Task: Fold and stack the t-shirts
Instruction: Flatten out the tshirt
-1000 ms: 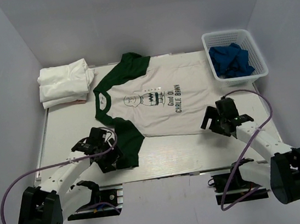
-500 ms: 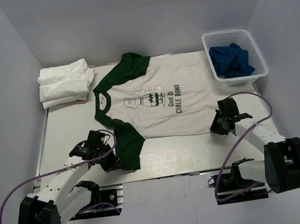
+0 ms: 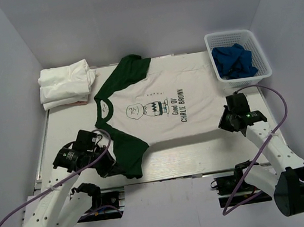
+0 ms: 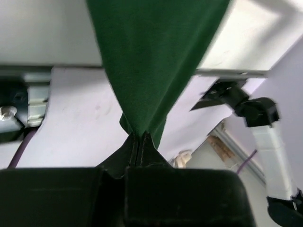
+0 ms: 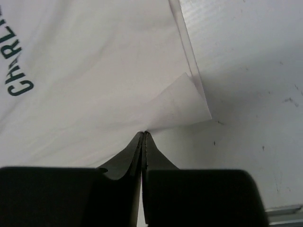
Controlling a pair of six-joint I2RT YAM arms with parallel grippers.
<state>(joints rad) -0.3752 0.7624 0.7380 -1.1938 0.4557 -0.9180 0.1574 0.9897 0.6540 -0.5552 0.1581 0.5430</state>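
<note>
The white t-shirt with dark green sleeves and Charlie Brown print [image 3: 162, 109] lies spread across the middle of the table. My left gripper [image 3: 110, 162] is shut on the end of the near green sleeve [image 4: 151, 61], which rises off the table from the pinch [image 4: 140, 135]. Over at the right, my right gripper [image 3: 224, 124] is shut on the shirt's near white hem corner [image 5: 182, 101], pinched at the fingertips [image 5: 143, 134]. A stack of plain white folded t-shirts [image 3: 65, 83] rests at the back left corner.
A white mesh basket [image 3: 235, 35] holding blue cloth [image 3: 233, 61] stands at the back right. The table's near edge [image 3: 171, 173] runs just under the left gripper. Grey walls close in on the left, back and right.
Both grippers have gone from open to shut, the left on the near sleeve and the right on the hem corner. Both arms have lifted and drawn apart, stretching the shirt's near edge.
</note>
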